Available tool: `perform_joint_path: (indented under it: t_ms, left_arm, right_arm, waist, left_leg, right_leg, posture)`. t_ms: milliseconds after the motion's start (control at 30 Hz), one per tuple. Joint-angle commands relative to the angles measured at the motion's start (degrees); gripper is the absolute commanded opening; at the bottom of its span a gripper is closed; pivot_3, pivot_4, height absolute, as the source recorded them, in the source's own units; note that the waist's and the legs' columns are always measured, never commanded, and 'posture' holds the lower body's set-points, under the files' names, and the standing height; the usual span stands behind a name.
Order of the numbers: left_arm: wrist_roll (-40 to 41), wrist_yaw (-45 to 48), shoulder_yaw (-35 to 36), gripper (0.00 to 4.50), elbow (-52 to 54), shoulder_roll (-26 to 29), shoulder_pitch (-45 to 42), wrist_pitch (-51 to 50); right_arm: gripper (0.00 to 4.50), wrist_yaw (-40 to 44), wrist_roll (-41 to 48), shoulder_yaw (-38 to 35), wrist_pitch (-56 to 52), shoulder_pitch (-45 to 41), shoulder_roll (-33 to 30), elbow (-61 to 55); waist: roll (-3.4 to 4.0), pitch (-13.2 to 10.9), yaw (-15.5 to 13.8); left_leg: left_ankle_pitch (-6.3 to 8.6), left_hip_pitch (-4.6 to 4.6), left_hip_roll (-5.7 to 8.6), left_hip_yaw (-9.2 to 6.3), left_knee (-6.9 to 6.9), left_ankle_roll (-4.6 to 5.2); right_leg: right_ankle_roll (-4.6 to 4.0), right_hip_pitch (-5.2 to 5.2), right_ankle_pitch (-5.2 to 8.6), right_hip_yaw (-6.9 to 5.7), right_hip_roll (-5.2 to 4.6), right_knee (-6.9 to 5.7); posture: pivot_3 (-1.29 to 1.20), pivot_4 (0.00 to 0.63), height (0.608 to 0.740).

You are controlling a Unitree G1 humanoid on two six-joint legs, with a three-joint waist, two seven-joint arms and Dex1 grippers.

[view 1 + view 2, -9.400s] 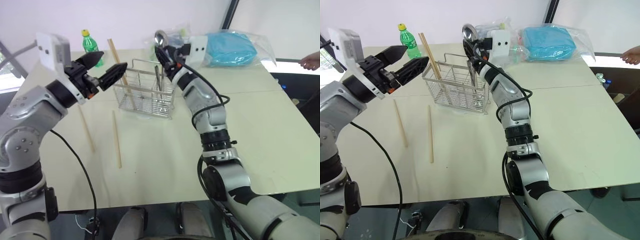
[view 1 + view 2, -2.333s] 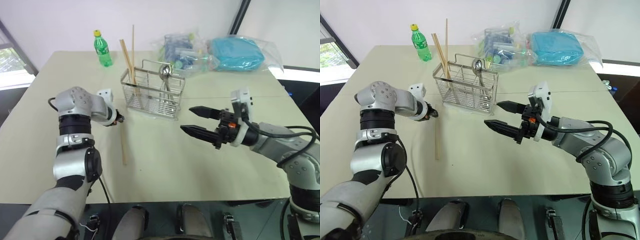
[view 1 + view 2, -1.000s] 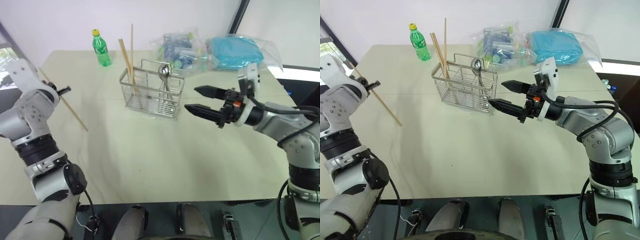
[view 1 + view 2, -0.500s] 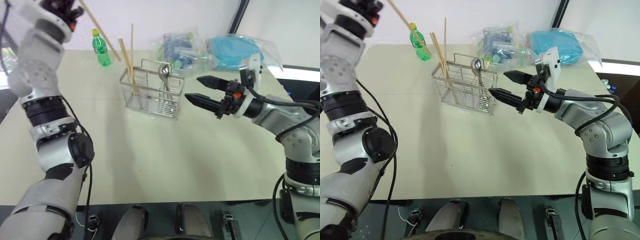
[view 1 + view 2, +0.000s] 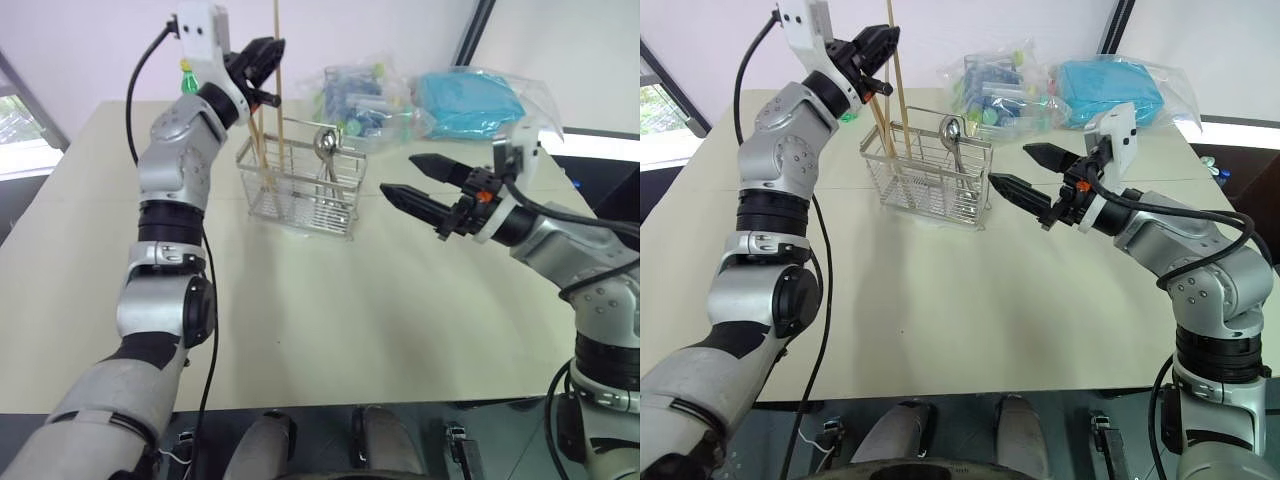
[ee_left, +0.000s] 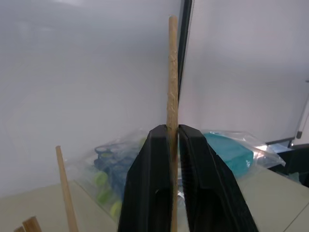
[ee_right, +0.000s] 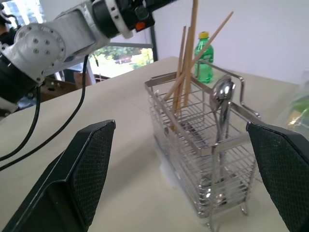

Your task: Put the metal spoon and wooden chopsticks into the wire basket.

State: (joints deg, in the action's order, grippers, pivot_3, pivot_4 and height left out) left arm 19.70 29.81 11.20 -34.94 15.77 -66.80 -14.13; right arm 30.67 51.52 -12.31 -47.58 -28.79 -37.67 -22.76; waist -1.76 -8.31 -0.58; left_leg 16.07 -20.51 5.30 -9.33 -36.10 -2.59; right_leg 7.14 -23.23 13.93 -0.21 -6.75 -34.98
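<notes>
Above the wire basket (image 5: 303, 186), the left gripper (image 5: 872, 47) pinches one of the wooden chopsticks (image 6: 172, 72) upright, its lower end down among the others in the basket's left compartment. The left wrist view makes the grip plain: both black fingers (image 6: 147, 183) pressed against the stick, which rises between them. The right wrist view, looking across the table (image 5: 330, 300), lets me see the metal spoon (image 7: 222, 104) standing bowl-up in the basket, near the loop handle, and the leaning sticks beside it. The right gripper (image 5: 425, 187) hangs just right of the basket, fingers spread wide and holding nothing. A green bottle (image 7: 204, 57) stands beyond the basket.
</notes>
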Motion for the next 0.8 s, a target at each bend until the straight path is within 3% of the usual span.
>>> perform_joint_path:
  t_ms: [33, 167, 267, 367, 533, 667, 800]
  left_arm:
    - [0.6, 0.2, 0.0, 2.53, 4.1, 0.1, 0.4, 0.2]
    - [2.2, -0.2, 0.4, 4.4, 9.1, 0.1, 2.2, -2.0]
    - [3.0, -1.1, 0.7, 4.4, 13.2, 0.5, 3.1, -4.2]
    - [4.2, 2.0, 0.7, 4.4, 20.0, 6.8, 3.2, -10.4]
    - [7.7, 18.2, -1.5, 4.4, 28.9, 26.1, 7.0, -22.5]
    - [6.3, 32.4, -0.1, 4.4, 33.5, 43.0, 20.3, -19.9]
    - [7.0, 34.7, 5.4, 4.4, 34.5, 50.0, 29.8, -20.3]
  right_arm:
    - [4.5, -0.5, 1.1, -2.0, 0.0, -0.6, -0.3, -1.2]
    - [4.5, -0.3, 1.0, -1.5, 0.1, -1.1, -0.3, -0.4]
    - [4.5, 0.3, 0.7, -0.8, 0.3, -1.8, -0.2, 0.3]
    - [4.5, 1.5, -0.5, 0.2, 0.8, -2.6, -0.4, 1.7]
    - [4.5, 6.2, -3.7, 1.7, 1.8, -2.8, -3.4, 4.7]
    - [4.5, 11.7, -7.6, 3.4, 3.7, -2.7, -6.8, 8.7]
    - [4.5, 16.4, -9.9, 4.9, 5.2, -3.5, -8.2, 12.0]
  waist:
    - [0.0, 0.0, 0.0]
    - [0.0, 0.0, 0.0]
    - [0.0, 0.0, 0.0]
    - [0.01, 0.0, 0.2]
    - [0.23, -0.1, 2.0]
    - [0.48, -0.1, 1.8]
    - [0.4, -0.1, 1.0]
  left_leg:
    - [0.0, -0.01, 0.0, 0.0, 0.0, 0.0]
    - [0.0, -0.02, 0.0, -0.02, 0.0, 0.0]
    - [0.0, -0.02, 0.0, -0.02, -0.01, 0.0]
    - [0.0, -0.01, 0.0, -0.02, -0.01, 0.0]
    - [0.0, 0.03, -0.04, 0.03, 0.17, 0.01]
    - [0.1, 0.15, -0.1, 0.12, 0.24, 0.18]
    - [0.24, 0.08, -0.1, 0.07, 0.12, 0.42]
  right_leg:
    - [0.0, 0.0, 0.0, 0.0, 0.0, 0.0]
    - [0.0, -0.01, 0.0, 0.0, 0.0, -0.02]
    - [0.0, 0.0, 0.0, 0.0, 0.0, -0.02]
    - [0.0, 0.01, 0.0, 0.0, 0.0, -0.02]
    - [0.0, -0.11, 0.01, 0.02, 0.13, -0.09]
    - [-0.01, -0.08, 0.02, 0.08, 0.12, -0.07]
    - [-0.04, -0.06, 0.03, 0.08, 0.12, 0.04]
  posture:
    - [0.0, 0.15, 0.721]
    - [0.0, 0.15, 0.721]
    - [0.0, 0.15, 0.721]
    - [0.0, 0.15, 0.721]
    - [0.0, 0.15, 0.721]
    - [0.0, 0.15, 0.721]
    - [0.0, 0.15, 0.721]
